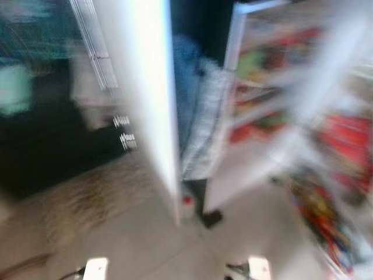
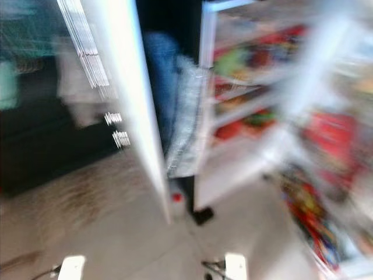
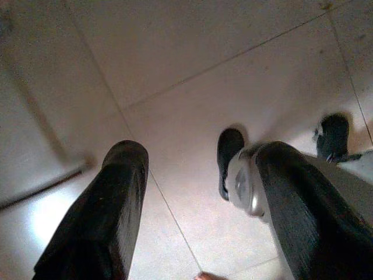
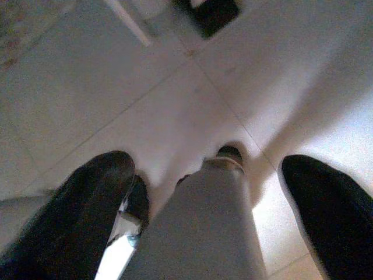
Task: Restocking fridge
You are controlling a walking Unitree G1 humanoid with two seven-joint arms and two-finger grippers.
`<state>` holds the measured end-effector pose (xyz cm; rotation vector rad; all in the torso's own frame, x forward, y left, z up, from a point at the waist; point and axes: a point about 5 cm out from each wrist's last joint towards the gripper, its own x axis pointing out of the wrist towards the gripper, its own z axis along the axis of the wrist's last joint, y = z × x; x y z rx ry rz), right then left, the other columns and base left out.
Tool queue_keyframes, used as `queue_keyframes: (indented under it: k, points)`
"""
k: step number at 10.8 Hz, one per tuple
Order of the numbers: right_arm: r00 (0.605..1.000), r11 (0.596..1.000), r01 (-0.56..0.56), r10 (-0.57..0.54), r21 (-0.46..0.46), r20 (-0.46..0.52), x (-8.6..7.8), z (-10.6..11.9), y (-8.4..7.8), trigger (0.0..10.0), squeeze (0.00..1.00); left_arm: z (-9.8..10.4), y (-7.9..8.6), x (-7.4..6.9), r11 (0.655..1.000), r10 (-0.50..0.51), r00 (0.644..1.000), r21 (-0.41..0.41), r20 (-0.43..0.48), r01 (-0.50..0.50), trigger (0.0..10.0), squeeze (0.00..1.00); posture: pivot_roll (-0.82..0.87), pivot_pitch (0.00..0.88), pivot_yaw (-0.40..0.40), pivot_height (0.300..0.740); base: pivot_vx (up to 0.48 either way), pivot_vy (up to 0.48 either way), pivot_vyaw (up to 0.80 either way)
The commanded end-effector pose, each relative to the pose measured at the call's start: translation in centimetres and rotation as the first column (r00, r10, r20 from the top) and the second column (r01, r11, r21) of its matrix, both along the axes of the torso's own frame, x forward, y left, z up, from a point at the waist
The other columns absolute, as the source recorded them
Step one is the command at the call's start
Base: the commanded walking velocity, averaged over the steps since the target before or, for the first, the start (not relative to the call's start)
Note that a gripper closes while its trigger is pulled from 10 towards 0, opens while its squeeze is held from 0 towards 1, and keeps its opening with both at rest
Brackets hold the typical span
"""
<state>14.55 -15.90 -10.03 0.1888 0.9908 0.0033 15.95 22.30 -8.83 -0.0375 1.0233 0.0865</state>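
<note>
the head views were smeared by motion. at nine o'clock a dark low cabinet (image 1: 52, 151) stood behind a patch of speckled mat (image 1: 87, 201) on the pale tiled floor (image 1: 145, 245). a white panel stood edge-on at twelve o'clock, its lower corner ending just short of a small red thing on the floor, too blurred to name. behind that edge a blue cloth (image 1: 185, 87) and a pale patterned garment hung in the gap, one dark thing (image 1: 211, 219) on the tiles. from one to four o'clock the fridge (image 1: 274, 111) stood open, its white shelves packed with red, green and yellow packages; no label could be read. bare tile lay open between the panel's edge and the fridge base.

both arms hung down, pointing at the floor. the left gripper (image 3: 198, 216) had its two black fingers spread apart with nothing between them, above bare tile and a person's dark shoe. the right gripper (image 4: 204, 221) likewise held its fingers wide and empty over the tiles.
</note>
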Motion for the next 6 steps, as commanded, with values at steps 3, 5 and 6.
queue_keyframes:
  k: [3,5,6]
  points:
    - [0.999,0.999,0.026,-0.027,-0.030,-0.031,-0.95,-0.36,-0.30,10.0,0.00,-0.09,-0.43,0.02,0.999,-0.032,0.999,0.001,-0.010,0.032,10.0,0.00,0.06,0.042,0.088,0.740,0.000,0.000,-0.77]
    - [0.999,0.998,0.041,-0.042,-0.042,-0.031,-0.96,-0.36,-0.33,10.0,0.00,-0.07,-0.40,0.06,0.999,-0.035,0.999,0.002,-0.009,0.035,10.0,0.00,0.06,0.047,0.097,0.740,0.000,0.000,-0.76]
    - [0.998,0.998,0.052,-0.053,-0.042,-0.028,-0.93,-0.35,-0.27,10.0,0.00,-0.04,-0.36,0.11,0.999,-0.045,0.999,0.003,-0.010,0.045,10.0,0.00,0.05,0.048,0.104,0.740,0.000,0.000,-0.75]
